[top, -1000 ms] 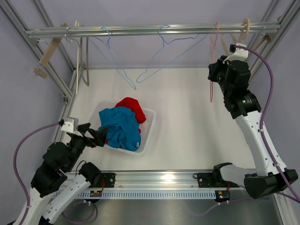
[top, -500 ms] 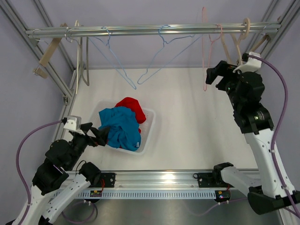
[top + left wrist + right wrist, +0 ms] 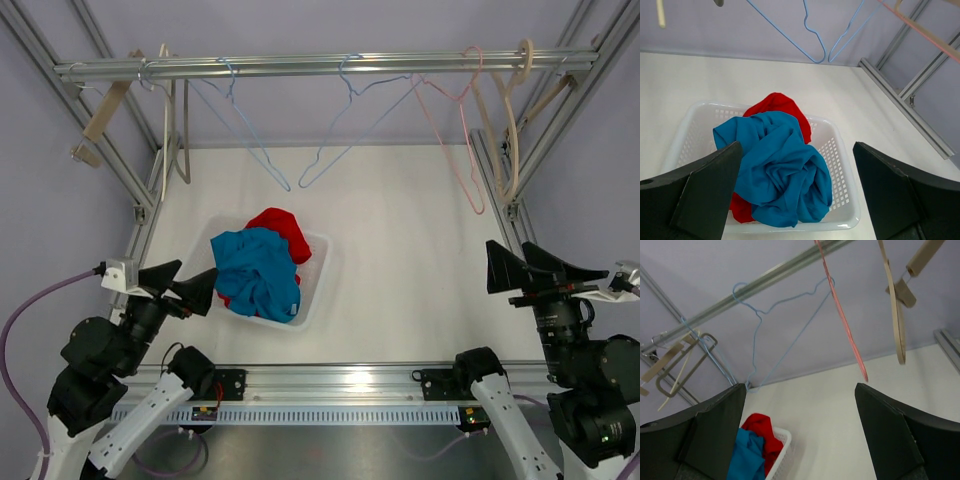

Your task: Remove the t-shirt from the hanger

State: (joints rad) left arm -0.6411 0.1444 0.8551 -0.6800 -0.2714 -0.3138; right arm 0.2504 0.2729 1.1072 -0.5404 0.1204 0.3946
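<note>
A blue t-shirt [image 3: 258, 275] lies crumpled on a red t-shirt [image 3: 283, 228] in the white basket [image 3: 318, 290]. No garment hangs on any hanger. A bare pink hanger [image 3: 477, 207] hangs from the rail [image 3: 300, 66] at the right, tilted. My left gripper [image 3: 185, 285] is open at the basket's near left, looking down on the blue t-shirt [image 3: 780, 175] and the red one [image 3: 780, 106]. My right gripper [image 3: 530, 268] is open and empty near the table's right front, in front of the pink hanger [image 3: 842, 315].
Two bare blue wire hangers [image 3: 255, 150] [image 3: 340, 130] hang mid-rail. Wooden hangers [image 3: 510, 130] hang at the far right and a beige one [image 3: 170, 120] at the left. Slanted aluminium frame struts [image 3: 120, 165] flank the white table.
My right gripper opened and let go of the pink hanger, then moved back from the rail to the near right. The hanger swung and now hangs free. My left arm drew back slightly.
</note>
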